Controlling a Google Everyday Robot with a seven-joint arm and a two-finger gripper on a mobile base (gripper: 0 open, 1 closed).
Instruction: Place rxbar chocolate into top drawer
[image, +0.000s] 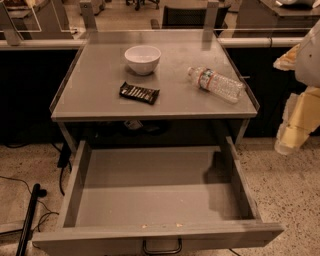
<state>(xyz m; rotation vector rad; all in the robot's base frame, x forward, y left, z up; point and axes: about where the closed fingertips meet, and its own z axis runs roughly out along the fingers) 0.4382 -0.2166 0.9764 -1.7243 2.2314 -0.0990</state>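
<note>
The rxbar chocolate (139, 92), a flat black bar with white lettering, lies on the grey tabletop (95, 95), left of centre near its front edge. The top drawer (80, 170) is pulled wide open below the tabletop, and nothing lies in it. Its front panel carries a dark loop handle (162, 247). My gripper (290, 137) hangs at the right edge of the camera view, beside the table's right front corner. It is off the tabletop, above the floor and far from the bar, with nothing seen in it.
A white bowl (142, 58) stands behind the bar. A clear plastic water bottle (216, 84) lies on its side at the right of the tabletop. Black cables and a pole (27, 220) lie on the speckled floor at left.
</note>
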